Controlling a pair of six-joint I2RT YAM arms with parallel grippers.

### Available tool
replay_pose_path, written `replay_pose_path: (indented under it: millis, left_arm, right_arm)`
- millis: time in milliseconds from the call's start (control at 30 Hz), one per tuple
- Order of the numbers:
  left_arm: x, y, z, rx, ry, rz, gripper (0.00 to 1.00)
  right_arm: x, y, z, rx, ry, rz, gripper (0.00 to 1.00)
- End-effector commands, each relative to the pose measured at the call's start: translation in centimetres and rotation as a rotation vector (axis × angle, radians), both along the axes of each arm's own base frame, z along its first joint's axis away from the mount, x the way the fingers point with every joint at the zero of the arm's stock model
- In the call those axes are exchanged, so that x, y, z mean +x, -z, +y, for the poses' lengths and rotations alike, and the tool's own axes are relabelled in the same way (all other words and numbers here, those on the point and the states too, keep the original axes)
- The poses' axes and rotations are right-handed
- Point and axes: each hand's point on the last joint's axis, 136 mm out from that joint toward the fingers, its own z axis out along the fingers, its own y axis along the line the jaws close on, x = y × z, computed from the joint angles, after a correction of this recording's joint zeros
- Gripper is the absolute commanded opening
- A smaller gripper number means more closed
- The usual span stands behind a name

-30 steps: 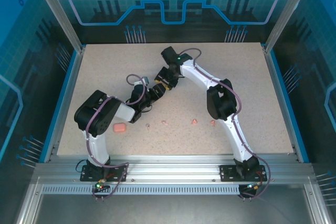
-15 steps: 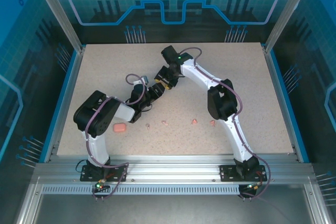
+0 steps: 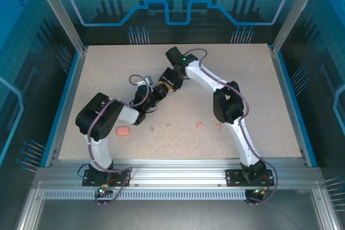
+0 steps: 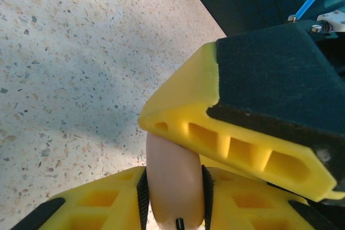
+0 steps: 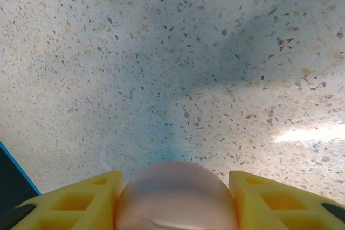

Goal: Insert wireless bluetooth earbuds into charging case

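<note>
The wireless bluetooth earbuds (image 3: 199, 124) lie loose on the counter (image 3: 108, 68), four tiny pieces in a rough row to the right of the rounded-rectangular pink case (image 3: 123, 131). The two paler ones are nearer that case and the two stronger pink ones farther from it. None is in a case yet.

Behind the rounded-rectangular case and to its right, the two arms meet over the counter. The right pincer (image 5: 175, 187) is clamped on the round pink case (image 5: 175, 206), whose dome sits between its yellow fingers. The left pincer (image 4: 175, 189) has its black pads pressed on either side of a narrow pale-pink edge, which I take to be the same round case seen edge-on. One finger of the right pincer crosses just above it in the left wrist view. Both pincers, then, are grasping that case.

I judge the step in hand to be handing the round case from the right pincer to the left, which is closing on it. Whether the lid has parted I cannot tell. Insertion has not begun. The next move calls for a firm hold by the left and then a release by the right, without squeezing the shell out of grip. The case should then go down open side up near the row of earbuds, each of which wants a fine pinch
</note>
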Motion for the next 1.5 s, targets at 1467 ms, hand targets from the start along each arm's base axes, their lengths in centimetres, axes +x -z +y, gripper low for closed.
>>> replay_pose_path:
  millis: [1467]
  left_arm:
    - [-5.2,-9.4,-5.6,-0.071,0.739,-0.083,0.00]
  right_arm:
    - [-6.4,-13.3,-12.8,0.309,-0.397,-0.780,0.79]
